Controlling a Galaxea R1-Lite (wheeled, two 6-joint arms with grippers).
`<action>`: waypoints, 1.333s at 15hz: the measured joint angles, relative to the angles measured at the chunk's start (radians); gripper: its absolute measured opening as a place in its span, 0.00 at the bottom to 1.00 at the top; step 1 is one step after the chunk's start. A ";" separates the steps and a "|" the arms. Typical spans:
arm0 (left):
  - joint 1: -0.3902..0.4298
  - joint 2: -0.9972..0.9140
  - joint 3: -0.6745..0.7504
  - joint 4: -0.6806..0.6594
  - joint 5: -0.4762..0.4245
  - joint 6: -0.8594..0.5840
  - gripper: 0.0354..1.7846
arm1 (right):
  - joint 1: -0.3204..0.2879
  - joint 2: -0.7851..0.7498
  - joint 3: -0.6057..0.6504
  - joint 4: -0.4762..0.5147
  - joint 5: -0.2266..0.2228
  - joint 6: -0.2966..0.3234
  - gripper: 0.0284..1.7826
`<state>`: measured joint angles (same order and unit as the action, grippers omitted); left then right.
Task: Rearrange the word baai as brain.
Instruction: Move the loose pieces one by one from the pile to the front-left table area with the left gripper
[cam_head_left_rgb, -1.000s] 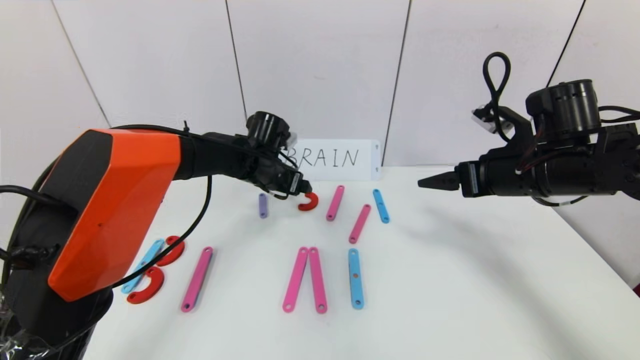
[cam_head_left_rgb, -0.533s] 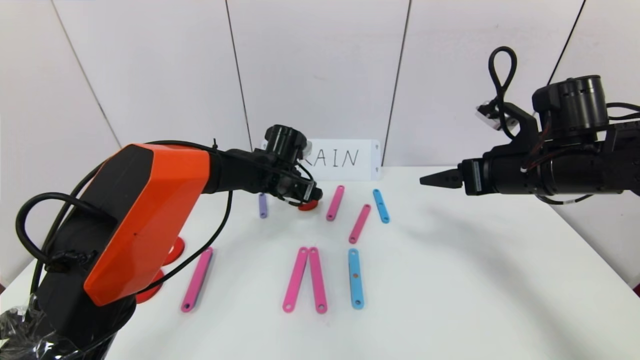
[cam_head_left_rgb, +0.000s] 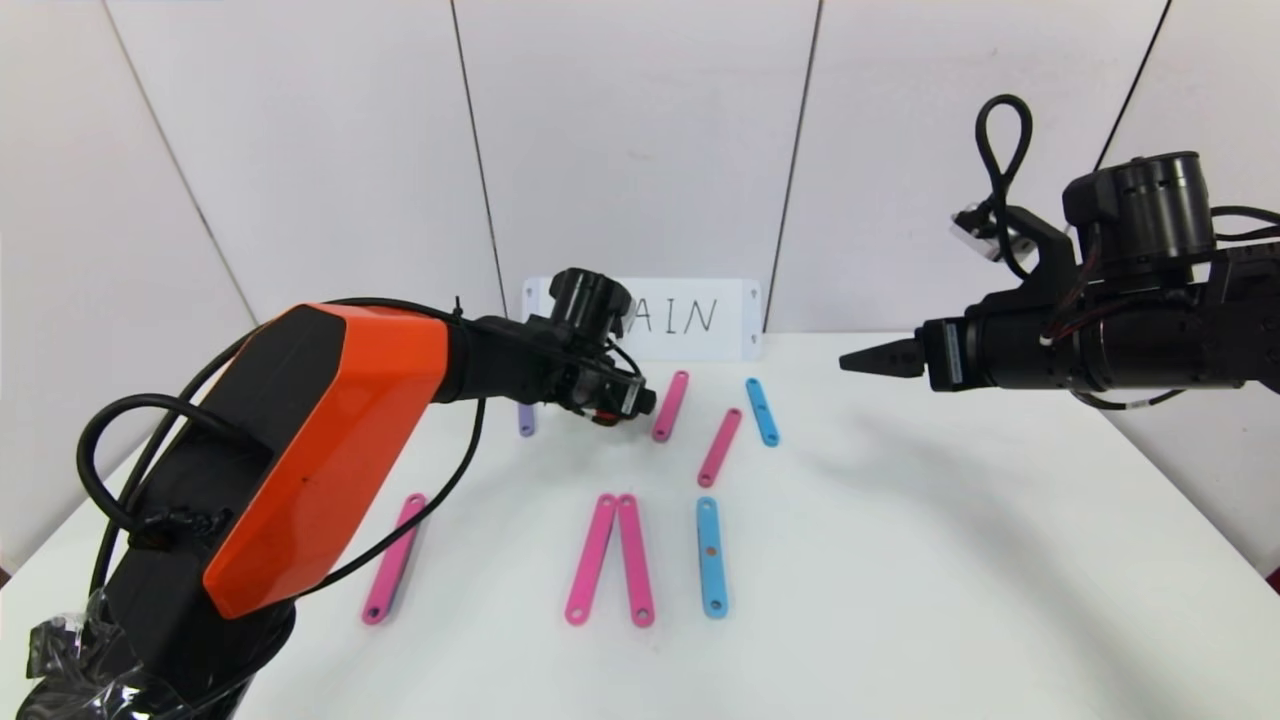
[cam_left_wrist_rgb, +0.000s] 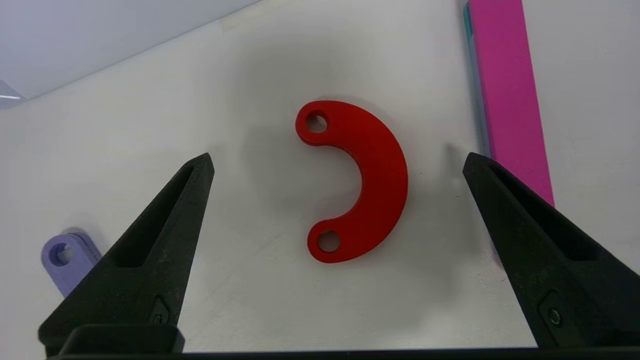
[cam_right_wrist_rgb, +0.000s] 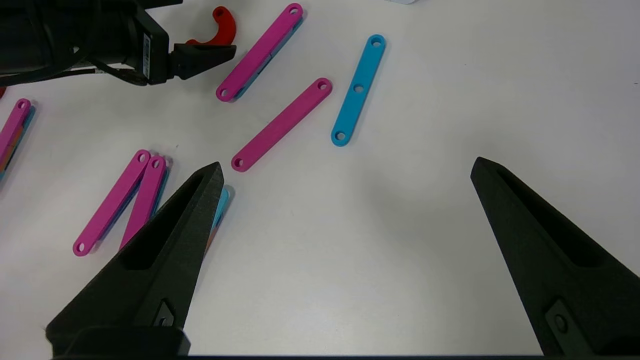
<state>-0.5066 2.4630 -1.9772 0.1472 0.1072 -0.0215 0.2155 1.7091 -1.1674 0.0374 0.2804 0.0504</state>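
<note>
From the head view I judge the job roughly midway at best. On the white counter (cam_head_left_rgb: 900, 560) the near row shows a lone pink strip (cam_head_left_rgb: 394, 558), two pink strips meeting in a narrow wedge (cam_head_left_rgb: 610, 560) and a light-blue strip (cam_head_left_rgb: 711, 556). Farther back lie a purple strip (cam_head_left_rgb: 526, 420), a tilted pink strip (cam_head_left_rgb: 670, 405), another pink one (cam_head_left_rgb: 720, 447) and a blue one (cam_head_left_rgb: 762, 411), which I read as loose parts, not finished letters. No legible "brain" stands yet. The left gripper (cam_head_left_rgb: 640, 402) sits low over the far row; the right gripper (cam_head_left_rgb: 868, 360) hangs in the air well off to the side, idle. The orange left arm (cam_head_left_rgb: 320, 450) covers the near-left corner, so whatever stands there I cannot see, and it also cuts off the start of the handwritten card (cam_head_left_rgb: 690, 318).

In the left wrist view the left gripper's jaws are spread wide on either side of the red curve (cam_left_wrist_rgb: 365, 182), which lies flat on the counter, untouched, with the purple strip's end showing behind one jaw and a pink strip just beyond the other. I take it the curve is the next piece to be picked (for the R, most likely).

The right wrist view shows the right gripper's jaws spread with nothing between them, high above the pieces. One jaw hides most of the near blue strip.
</note>
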 joint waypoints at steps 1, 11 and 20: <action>-0.005 0.002 0.000 0.002 0.000 -0.010 0.98 | 0.000 0.001 0.000 0.000 0.000 0.000 0.97; -0.024 0.009 0.001 0.047 -0.001 -0.049 0.98 | 0.000 0.007 0.001 0.000 -0.002 0.000 0.97; -0.024 0.018 0.001 0.032 0.000 -0.037 0.98 | 0.000 0.012 0.001 0.000 -0.002 0.000 0.97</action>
<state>-0.5304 2.4813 -1.9757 0.1794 0.1068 -0.0589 0.2160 1.7209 -1.1660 0.0374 0.2785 0.0500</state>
